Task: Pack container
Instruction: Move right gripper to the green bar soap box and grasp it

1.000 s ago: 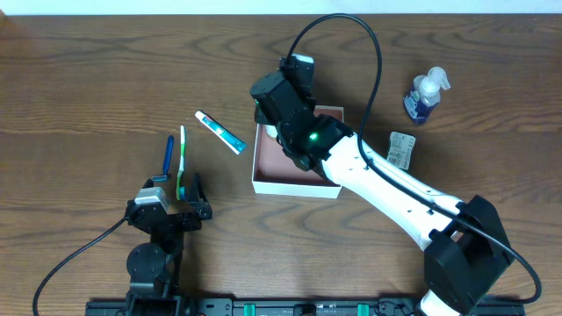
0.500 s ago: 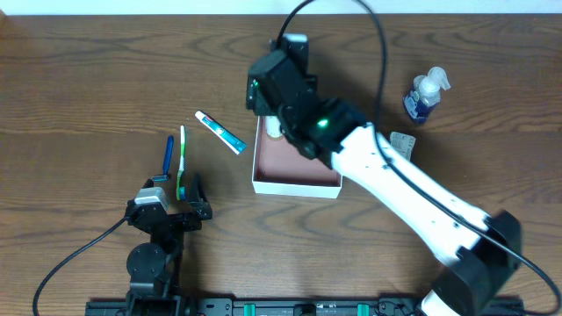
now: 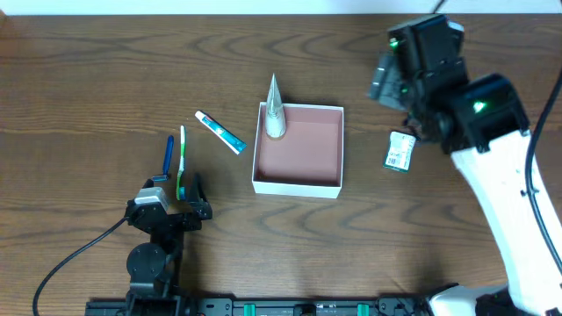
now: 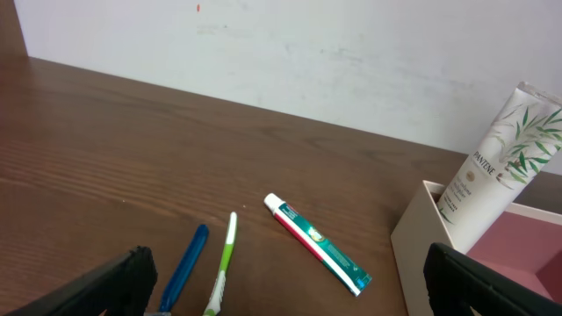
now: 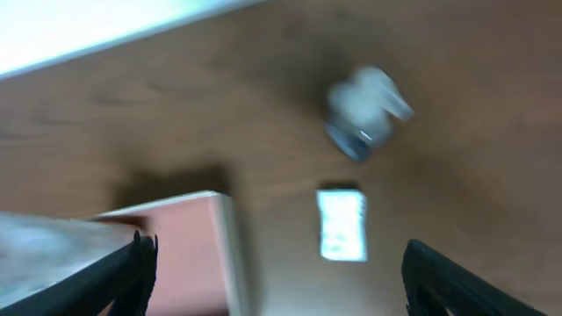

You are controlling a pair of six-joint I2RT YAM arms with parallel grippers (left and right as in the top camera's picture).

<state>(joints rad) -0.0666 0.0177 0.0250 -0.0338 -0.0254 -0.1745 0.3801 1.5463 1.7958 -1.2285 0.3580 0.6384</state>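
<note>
The container [image 3: 299, 180] is a shallow square box with white walls and a reddish-brown inside, at mid table. A white Pantene tube [image 3: 275, 112] stands leaning in its far-left corner, and shows in the left wrist view [image 4: 500, 162] above the box wall [image 4: 420, 250]. My right gripper [image 3: 386, 81] is open and empty, up and to the right of the box, above a small packet [image 3: 400, 149]. Its blurred wrist view shows the box [image 5: 189, 250], the packet [image 5: 342, 226] and a spray bottle [image 5: 364, 114]. My left gripper [image 3: 173, 190] is open and empty near the front left.
A toothpaste tube [image 3: 219, 132] lies left of the box, with a green toothbrush [image 3: 182, 162] and a blue razor-like stick [image 3: 169, 156] further left. All three show in the left wrist view: toothpaste [image 4: 316, 243], toothbrush [image 4: 224, 268], blue stick [image 4: 186, 268].
My right arm has swung from over the box to the far right and risen. The white tube now stands free in the box's far-left corner. The left arm has not moved.
</note>
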